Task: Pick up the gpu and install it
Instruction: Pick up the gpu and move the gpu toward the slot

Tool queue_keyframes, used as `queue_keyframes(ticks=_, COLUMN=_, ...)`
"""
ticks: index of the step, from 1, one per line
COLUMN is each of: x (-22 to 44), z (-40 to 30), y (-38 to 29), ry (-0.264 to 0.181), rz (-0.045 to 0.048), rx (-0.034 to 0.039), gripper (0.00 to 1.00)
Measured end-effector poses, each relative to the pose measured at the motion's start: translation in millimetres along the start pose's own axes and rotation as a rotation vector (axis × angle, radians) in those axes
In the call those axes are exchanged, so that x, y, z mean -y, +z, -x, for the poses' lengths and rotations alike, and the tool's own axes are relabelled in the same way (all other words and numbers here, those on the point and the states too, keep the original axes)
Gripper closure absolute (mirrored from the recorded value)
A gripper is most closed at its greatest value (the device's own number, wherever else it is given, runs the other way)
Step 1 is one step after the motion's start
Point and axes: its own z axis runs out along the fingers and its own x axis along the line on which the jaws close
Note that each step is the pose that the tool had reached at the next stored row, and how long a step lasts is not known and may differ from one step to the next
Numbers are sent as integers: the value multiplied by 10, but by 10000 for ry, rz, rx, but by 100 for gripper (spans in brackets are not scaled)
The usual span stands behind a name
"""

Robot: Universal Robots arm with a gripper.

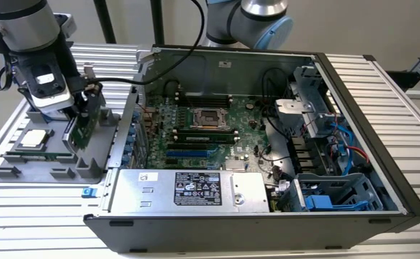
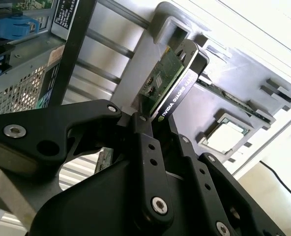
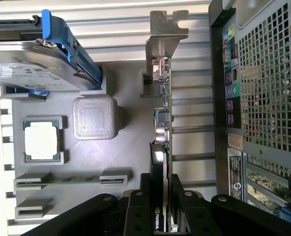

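The black tool (image 3: 161, 197) is clenched on the flat green circuit-board gpu (image 3: 163, 118), black cooler on one face, silver bracket at its end. The card stands upright at the grey holder tray (image 1: 52, 171), beside the open computer case (image 1: 353, 81). Grasping looks done. Carrying and seating it in the case are left.

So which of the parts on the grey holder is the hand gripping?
The gpu, the upright green card with the silver bracket, clamped in the hand; the CPU and blue-framed hard drive sit apart from it.
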Motion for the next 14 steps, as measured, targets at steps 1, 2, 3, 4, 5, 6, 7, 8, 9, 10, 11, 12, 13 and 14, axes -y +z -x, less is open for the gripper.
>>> queue_keyframes(ticks=1, x=0, z=0, y=-2, ry=0, rz=1, rx=1, gripper=100)
queue_keyframes(ticks=2, x=0, z=0, y=-5, ry=0, rz=0, rx=1, gripper=100)
queue_keyframes(ticks=3, x=0, z=0, y=-7, ry=0, rz=0, rx=1, gripper=100)
queue_keyframes(ticks=4, x=0, z=0, y=-9, ry=-1, rz=0, rx=1, gripper=100)
queue_keyframes(ticks=5, x=-1, z=0, y=-12, ry=0, rz=0, rx=1, gripper=100)
queue_keyframes(ticks=6, x=-1, z=0, y=-15, ry=0, rz=-1, rx=-1, gripper=100)
queue_keyframes(ticks=7, x=-1, z=0, y=-19, ry=0, rz=-1, rx=0, gripper=100)
queue_keyframes(ticks=8, x=-1, z=0, y=-23, ry=0, rz=-1, rx=-1, gripper=100)
queue_keyframes(ticks=9, x=-1, z=0, y=-28, ry=0, rz=-1, rx=-1, gripper=100)
queue_keyframes(ticks=10, x=-2, z=0, y=-33, ry=0, rz=0, rx=0, gripper=100)
queue_keyframes(ticks=11, x=-2, z=0, y=-38, ry=0, rz=0, rx=0, gripper=100)
queue_keyframes(ticks=12, x=-2, z=1, y=-44, ry=-2, rz=0, rx=0, gripper=100)
queue_keyframes(ticks=13, x=-3, z=1, y=-50, ry=-1, rz=0, rx=0, gripper=100)
queue_keyframes(ticks=14, x=-3, z=1, y=-56, ry=0, rz=0, rx=1, gripper=100)
